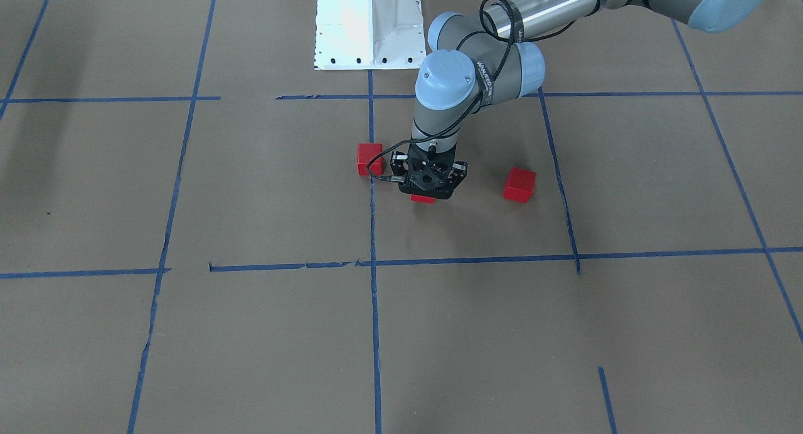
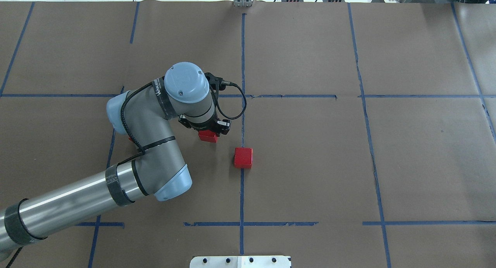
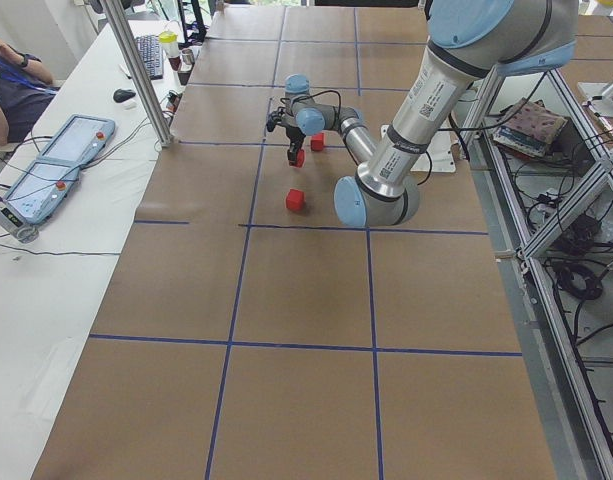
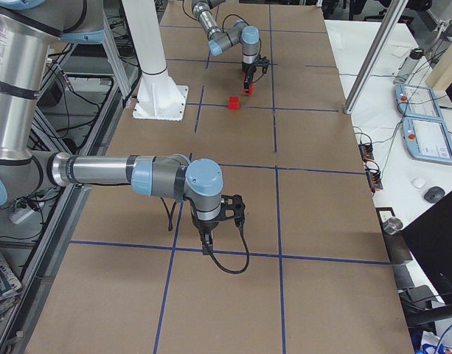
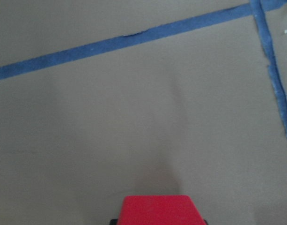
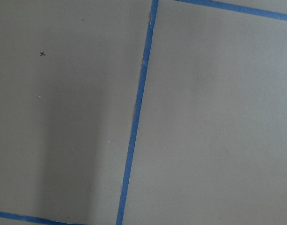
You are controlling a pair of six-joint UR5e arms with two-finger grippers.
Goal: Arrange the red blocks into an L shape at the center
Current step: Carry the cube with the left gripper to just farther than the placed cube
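Note:
My left gripper [image 2: 209,133] points down and is shut on a red block [image 2: 208,137], just left of the centre's vertical blue tape line [image 2: 242,190]. In the front view this block [image 1: 423,199] peeks out under the gripper [image 1: 426,192]. In the left wrist view the block [image 5: 157,210] fills the bottom edge. A second red block [image 2: 243,157] sits on the tape line, near the held one but apart from it. The third red block [image 1: 519,185] lies further toward my left, hidden under the arm in the overhead view. My right gripper [image 4: 208,237] hangs over bare paper far from the blocks; I cannot tell if it is open or shut.
The white robot base [image 1: 369,26] stands behind the blocks. Brown paper with a blue tape grid [image 2: 294,96] covers the table. The right wrist view shows only paper and tape lines [image 6: 134,136].

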